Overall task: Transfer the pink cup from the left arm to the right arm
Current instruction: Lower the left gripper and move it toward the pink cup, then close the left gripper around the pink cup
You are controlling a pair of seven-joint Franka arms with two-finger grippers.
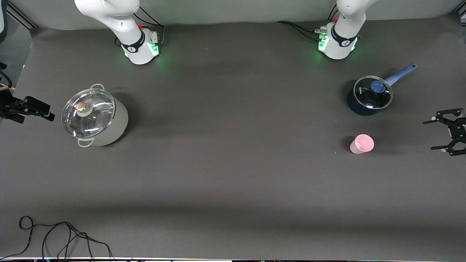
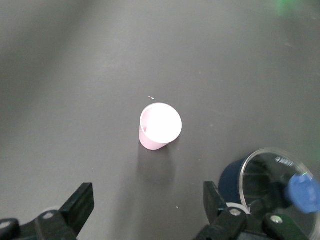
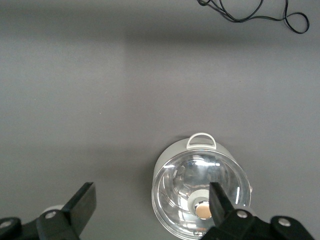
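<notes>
Nothing was done yet — the small pale pink plastic cup [image 1: 362,144] stood untouched on the desk [image 1: 233,174]; left tool [image 1: 445,131] and right tool [image 1: 40,109] both gaped wide, empty.

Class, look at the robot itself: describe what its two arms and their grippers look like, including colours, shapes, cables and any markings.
Both arms are glossy white with rounded casings and a black band carrying a small white logo above the base. Each base glows green, has a small red part, and trails black cables. The left gripper and right gripper are black, angular, two-fingered; the left one's linkage looks skeletal, with silver screws visible in the wrist views.
</notes>
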